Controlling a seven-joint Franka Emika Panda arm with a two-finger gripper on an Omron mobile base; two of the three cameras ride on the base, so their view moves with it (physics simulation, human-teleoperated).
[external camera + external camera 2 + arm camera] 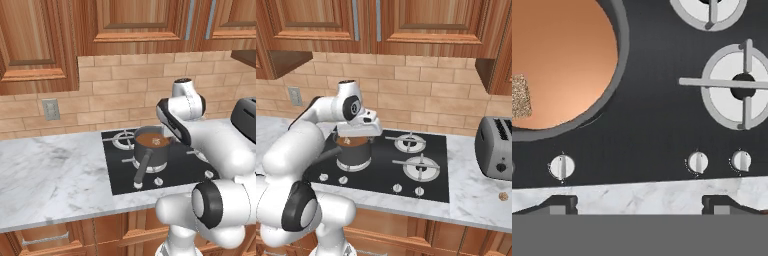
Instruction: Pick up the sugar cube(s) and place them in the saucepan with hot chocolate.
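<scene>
**Desk:** Where is everything in relation to the small round dark grey metal saucepan (pixel 150 156)?

**Photographer:** The pan sits on a burner of the black glass cooktop (pixel 381 172), full of brown hot chocolate. The robot's two-finger gripper (pixel 641 202) hangs just above it. Its fingers (pixel 562 202) are spread wide and hold nothing.

**Desk:** And the sugar?

**Photographer:** One speckled tan sugar cube (pixel 519 97) lies inside the pan, on the chocolate near its rim. Well away from the pan, on the marble beyond the cooktop's far side, rests a small speckled brown lump (pixel 502 196) in front of the silver toaster (pixel 498 147). It is probably a second cube, though too small to be sure.

**Desk:** How would that one handle?

**Photographer:** Likely light, stiff and crumbly, with a grainy surface that shouldn't slip. I would pinch it gently across two opposite flat faces, coming down from above.
</scene>
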